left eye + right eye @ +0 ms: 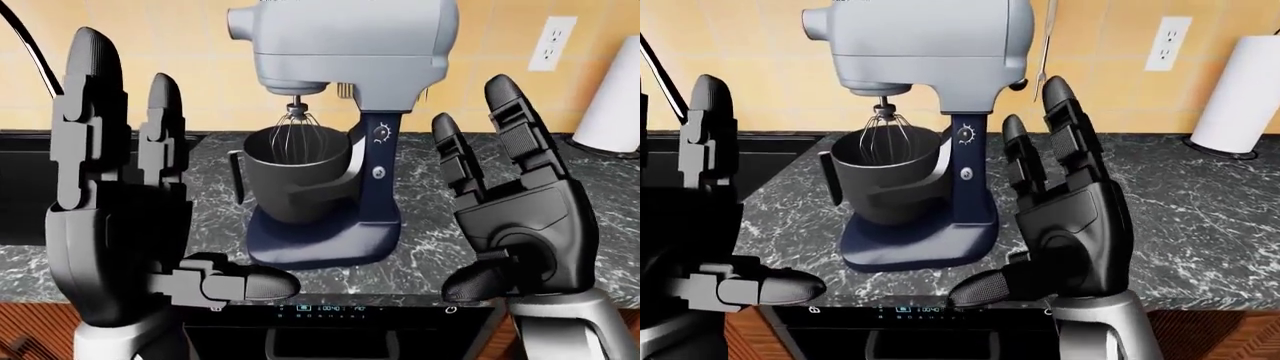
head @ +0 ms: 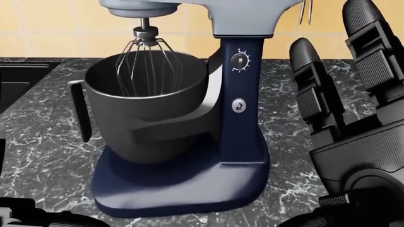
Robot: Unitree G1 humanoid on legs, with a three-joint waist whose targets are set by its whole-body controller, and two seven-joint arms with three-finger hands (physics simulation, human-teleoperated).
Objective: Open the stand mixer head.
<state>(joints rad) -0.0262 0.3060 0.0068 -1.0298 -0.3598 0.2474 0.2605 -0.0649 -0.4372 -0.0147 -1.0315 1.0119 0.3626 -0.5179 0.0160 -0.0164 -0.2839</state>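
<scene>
The stand mixer stands on the dark marble counter (image 1: 1200, 217). Its grey head (image 1: 345, 45) sits level over a navy column and base (image 2: 183, 189). The wire whisk (image 2: 150, 59) hangs into the dark bowl (image 2: 145, 113). On the column are a speed dial (image 2: 240, 60) and a round button (image 2: 238, 106). My left hand (image 1: 170, 165) is held up left of the mixer, fingers spread and open, touching nothing. On the other side, my right hand (image 1: 470, 187) is raised just right of the column, open as well, its fingers (image 2: 316, 94) apart from the mixer.
A paper towel roll (image 1: 1240, 90) stands at the right by the tiled wall, beside a wall outlet (image 1: 1160, 41). A black sink basin (image 2: 19, 80) lies at the counter's left. An oven control panel (image 1: 330, 307) runs under the counter edge.
</scene>
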